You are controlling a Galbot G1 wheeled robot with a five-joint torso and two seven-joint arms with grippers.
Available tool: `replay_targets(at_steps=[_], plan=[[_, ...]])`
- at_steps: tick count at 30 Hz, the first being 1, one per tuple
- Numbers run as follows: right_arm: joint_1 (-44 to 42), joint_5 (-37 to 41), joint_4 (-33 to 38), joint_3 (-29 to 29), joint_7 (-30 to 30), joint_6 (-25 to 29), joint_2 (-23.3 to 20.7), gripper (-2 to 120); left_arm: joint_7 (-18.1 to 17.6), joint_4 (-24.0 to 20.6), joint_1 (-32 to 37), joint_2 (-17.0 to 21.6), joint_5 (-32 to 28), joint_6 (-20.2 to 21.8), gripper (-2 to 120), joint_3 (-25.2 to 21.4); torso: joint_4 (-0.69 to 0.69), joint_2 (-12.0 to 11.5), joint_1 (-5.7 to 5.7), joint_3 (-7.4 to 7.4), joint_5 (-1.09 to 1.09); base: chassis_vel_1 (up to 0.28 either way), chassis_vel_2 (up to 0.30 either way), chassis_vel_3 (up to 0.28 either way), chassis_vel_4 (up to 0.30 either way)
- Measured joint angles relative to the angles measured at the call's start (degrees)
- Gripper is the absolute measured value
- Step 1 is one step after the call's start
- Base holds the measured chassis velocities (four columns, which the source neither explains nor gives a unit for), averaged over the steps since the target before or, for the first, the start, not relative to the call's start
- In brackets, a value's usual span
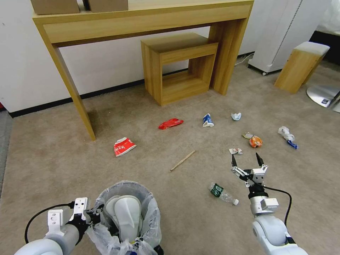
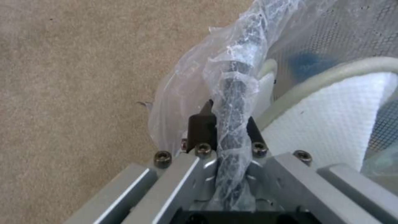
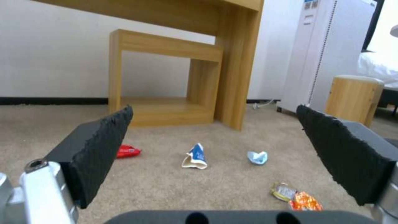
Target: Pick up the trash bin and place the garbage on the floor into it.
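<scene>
One long light-wood console table [image 1: 141,21] backs the carpet. Nearest the robot, far from that table, one small round bag-lined trash bin [image 1: 148,209] holds two white slippers [image 1: 125,214]; the left gripper [image 2: 227,124] is clamped on its rim. The right gripper [image 1: 247,161], spread wide and empty, hovers beside one green-labelled clear bottle [image 1: 222,193], label unreadable. One red-white crushed cup [image 1: 124,146] lies nearer the table.

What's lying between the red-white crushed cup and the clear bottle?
The wooden stick lies between the cup and the bottle, on bare carpet, per the head view.
</scene>
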Motion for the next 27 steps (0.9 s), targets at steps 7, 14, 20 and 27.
replay_targets(at_steps=[7,14,20,27], plan=[[-0.9,0.1,0.9,0.1,-0.2,-1.1,0.3,100,0.0,-0.3,0.5,-0.3,0.7,0.0,0,0.1,-0.01,0.0,0.00,0.00,0.01,0.000,0.000,0.000,0.000],[-1.1,-0.1,1.3,0.2,-0.2,-1.4,0.3,100,0.3,-0.9,1.3,-0.5,1.4,0.0,0,-0.1,0.00,0.0,0.00,0.00,0.00,0.000,0.000,0.000,0.000],[-1.3,-0.1,1.6,0.3,-0.2,-1.5,0.2,100,0.5,-1.1,1.7,-0.5,1.7,0.0,0,-0.2,0.00,0.0,0.00,0.00,0.00,0.000,0.000,0.000,0.000],[-1.5,-0.1,1.6,0.6,-0.2,-1.7,0.0,100,0.5,-1.3,2.0,-0.2,1.7,-0.1,0,-0.3,-0.01,0.0,0.00,0.00,0.00,0.000,0.000,0.000,0.000]])
